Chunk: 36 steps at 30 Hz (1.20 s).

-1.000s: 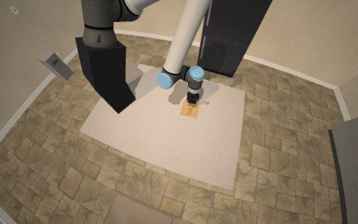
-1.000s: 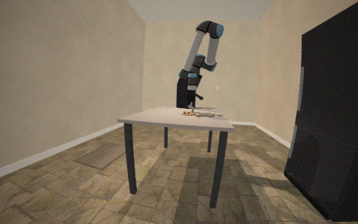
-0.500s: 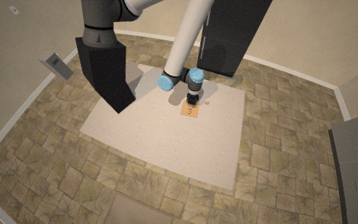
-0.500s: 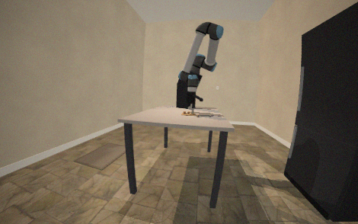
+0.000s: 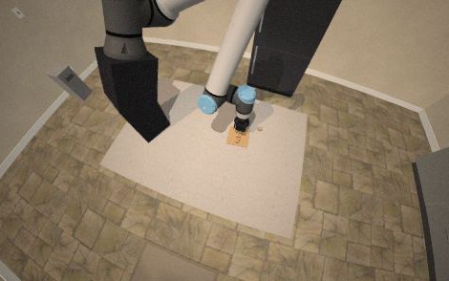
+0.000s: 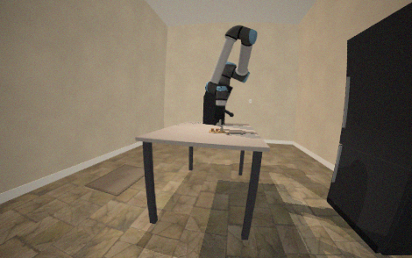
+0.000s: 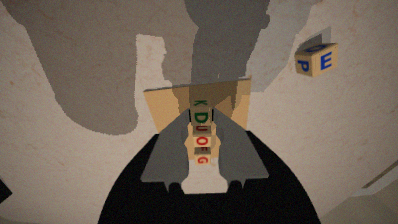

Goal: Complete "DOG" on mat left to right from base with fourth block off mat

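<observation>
In the wrist view my gripper [image 7: 200, 109] is shut on a wooden block with a green D on top and a K on its side [image 7: 201, 114]. It holds the block low over the tan mat [image 7: 165, 107], in line with two blocks that show a red O [image 7: 201, 140] and a red G [image 7: 201, 159]. The three stand close together in a straight row. I cannot tell whether the D block touches the mat. In the top view the gripper [image 5: 240, 125] stands over the mat's [image 5: 241, 139] far end. The fourth block, with blue letters P and E [image 7: 316, 58], lies off the mat.
The fourth block also shows in the top view [image 5: 260, 128], on the table top to the right of the mat. The arm's dark base [image 5: 130, 91] stands at the table's left. A tall dark cabinet [image 5: 288, 43] stands behind the table.
</observation>
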Tool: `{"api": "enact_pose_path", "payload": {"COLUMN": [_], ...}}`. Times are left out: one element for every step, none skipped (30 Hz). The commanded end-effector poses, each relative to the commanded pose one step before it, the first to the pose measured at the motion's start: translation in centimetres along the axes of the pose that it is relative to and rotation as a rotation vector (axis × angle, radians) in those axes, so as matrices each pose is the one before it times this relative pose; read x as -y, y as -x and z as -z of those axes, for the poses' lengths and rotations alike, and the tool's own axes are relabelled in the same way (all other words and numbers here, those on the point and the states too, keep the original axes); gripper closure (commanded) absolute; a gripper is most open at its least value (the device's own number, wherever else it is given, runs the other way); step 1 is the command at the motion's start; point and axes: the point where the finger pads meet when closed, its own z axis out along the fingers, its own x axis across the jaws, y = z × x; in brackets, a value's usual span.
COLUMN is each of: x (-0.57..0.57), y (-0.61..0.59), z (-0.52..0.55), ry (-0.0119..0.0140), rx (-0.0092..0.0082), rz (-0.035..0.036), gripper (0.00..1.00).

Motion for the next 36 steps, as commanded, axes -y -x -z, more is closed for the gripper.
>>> {"api": "enact_pose_path", "payload": {"x": [-0.028,-0.007,-0.006,-0.005,-0.004,-0.003,-0.002,-0.001,0.000,0.000,0.000,0.000,0.000,0.000,0.000,0.000,0.000,0.000,0.000,0.000,0.000,0.000,0.000,0.000,0.000,0.000,0.000,0.000,0.000,0.000,0.000,0.000,0.000,0.000,0.000,0.000], "y": [-0.050,0.000,0.000,0.000,0.000,0.000,0.000,0.000,0.000,0.000,0.000,0.000,0.000,0.000,0.000,0.000,0.000,0.000,0.000,0.000,0.000,0.000,0.000,0.000,0.000,0.000,0.000,0.000,0.000,0.000,0.000,0.000,0.000,0.000,0.000,0.000], "z": [0.043,0.000,0.000,0.000,0.000,0.000,0.000,0.000,0.000,0.000,0.000,0.000,0.000,0.000,0.000,0.000,-0.002,-0.005,-0.008,-0.012,-0.017,-0.021,-0.025,-0.028,-0.031,-0.033,-0.033,-0.033,0.000,0.000,-0.033,-0.031,-0.028,-0.025,-0.021,-0.017], "ry": [0.00010,0.00000,0.00000,0.00000,0.00000,0.00000,0.00000,0.00000,0.00000,0.00000,0.00000,0.00000,0.00000,0.00000,0.00000,0.00000,0.00000,0.00000,0.00000,0.00000,0.00000,0.00000,0.00000,0.00000,0.00000,0.00000,0.00000,0.00000,0.00000,0.00000,0.00000,0.00000,0.00000,0.00000,0.00000,0.00000], "rx": [-0.00088,0.00000,0.00000,0.00000,0.00000,0.00000,0.00000,0.00000,0.00000,0.00000,0.00000,0.00000,0.00000,0.00000,0.00000,0.00000,0.00000,0.00000,0.00000,0.00000,0.00000,0.00000,0.00000,0.00000,0.00000,0.00000,0.00000,0.00000,0.00000,0.00000,0.00000,0.00000,0.00000,0.00000,0.00000,0.00000], "rz": [0.00010,0.00000,0.00000,0.00000,0.00000,0.00000,0.00000,0.00000,0.00000,0.00000,0.00000,0.00000,0.00000,0.00000,0.00000,0.00000,0.00000,0.00000,0.00000,0.00000,0.00000,0.00000,0.00000,0.00000,0.00000,0.00000,0.00000,0.00000,0.00000,0.00000,0.00000,0.00000,0.00000,0.00000,0.00000,0.00000], "gripper": [0.95,0.95,0.95,0.95,0.95,0.95,0.95,0.95,0.95,0.95,0.95,0.95,0.95,0.95,0.95,0.95,0.95,0.95,0.95,0.95,0.95,0.95,0.95,0.95,0.95,0.95,0.95,0.95,0.95,0.95,0.95,0.95,0.95,0.95,0.95,0.95]}}
